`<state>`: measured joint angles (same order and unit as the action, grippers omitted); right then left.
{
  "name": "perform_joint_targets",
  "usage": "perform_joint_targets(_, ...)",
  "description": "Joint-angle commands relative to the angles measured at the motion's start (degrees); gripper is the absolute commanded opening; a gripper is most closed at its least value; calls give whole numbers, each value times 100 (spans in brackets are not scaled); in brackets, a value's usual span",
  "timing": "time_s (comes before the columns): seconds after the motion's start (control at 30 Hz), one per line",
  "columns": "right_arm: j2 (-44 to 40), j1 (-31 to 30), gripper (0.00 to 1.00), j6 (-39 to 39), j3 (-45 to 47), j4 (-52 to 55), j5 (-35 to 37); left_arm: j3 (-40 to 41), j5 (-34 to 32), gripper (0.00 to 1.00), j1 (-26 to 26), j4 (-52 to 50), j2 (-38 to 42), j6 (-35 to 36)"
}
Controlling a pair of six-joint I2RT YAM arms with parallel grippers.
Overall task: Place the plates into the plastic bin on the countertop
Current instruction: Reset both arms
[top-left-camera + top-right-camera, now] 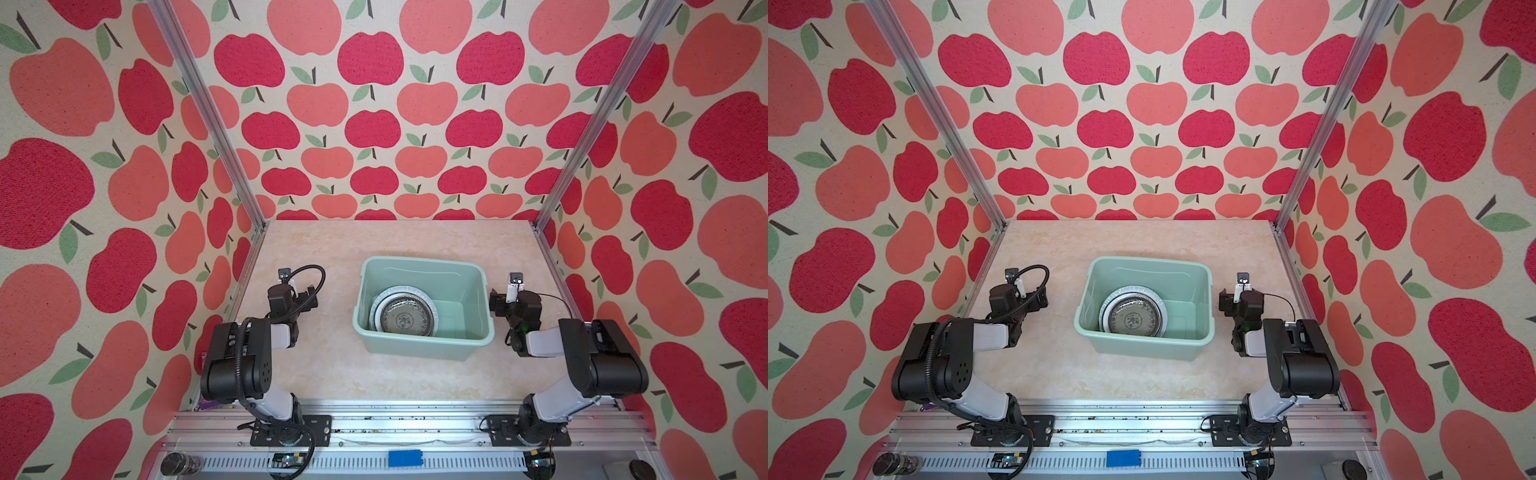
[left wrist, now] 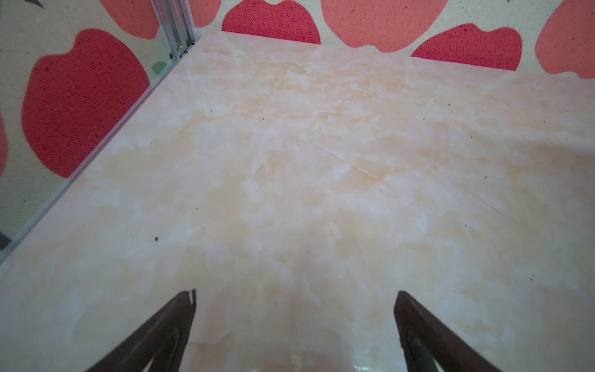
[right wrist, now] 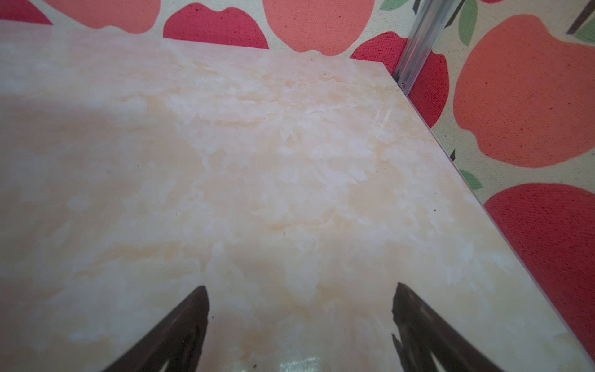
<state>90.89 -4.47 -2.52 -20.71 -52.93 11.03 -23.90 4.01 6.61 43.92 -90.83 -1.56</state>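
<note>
**A:** Inside the plastic bin [image 1: 422,345], close to the wall on the side of the left arm [image 1: 249,345], the plates [image 1: 405,318] lie nested in one stack. A dark patterned one is on top, with white rims showing beneath it. No plate shows on the desk [image 1: 332,374] outside the bin in either top view.

**B:** Then the job looks done, I'd say. What about the jaws?

**A:** Both pairs are spread wide with nothing between them. Each wrist view shows only bare desk between the tips. The left arm sits beside one side wall of the bin and the right arm [image 1: 582,349] beside the opposite wall. Neither touches it.

**B:** And if a plate needed shifting?

**A:** Treat them as stiff, brittle and glossy, so probably slick under the pads. The whole stack would be heavy, so lift one plate at a time. Take it by the rim with one jaw over the lip and one under. Because they are nested, only the top rim is easy to reach.

**B:** Is there room for that?

**A:** It's tight where the stack sits close to the bin's wall. The bin floor on the right arm's side is bare, so that's the open way in. The walls are tall with a rolled rim, so go down into the bin from above. Outside the bin the desk is open as far as the aluminium rails [image 1: 254,251].
</note>
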Motion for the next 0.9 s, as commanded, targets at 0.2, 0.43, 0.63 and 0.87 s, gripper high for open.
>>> perform_joint_targets(0.2,7,-17,99,-26,-4,-413,-5,99,152,99,26,839,-127,104)
perform_joint_targets(0.43,46,-181,99,-204,67,-631,120,105,-6,99,-52,871,-134,156)
perform_joint_targets(0.63,62,-15,100,-128,-139,-210,-342,129,-28,99,-55,911,-119,165)
perform_joint_targets(0.87,-1,54,99,-88,-53,-318,-497,140,-32,99,-68,934,-111,169)
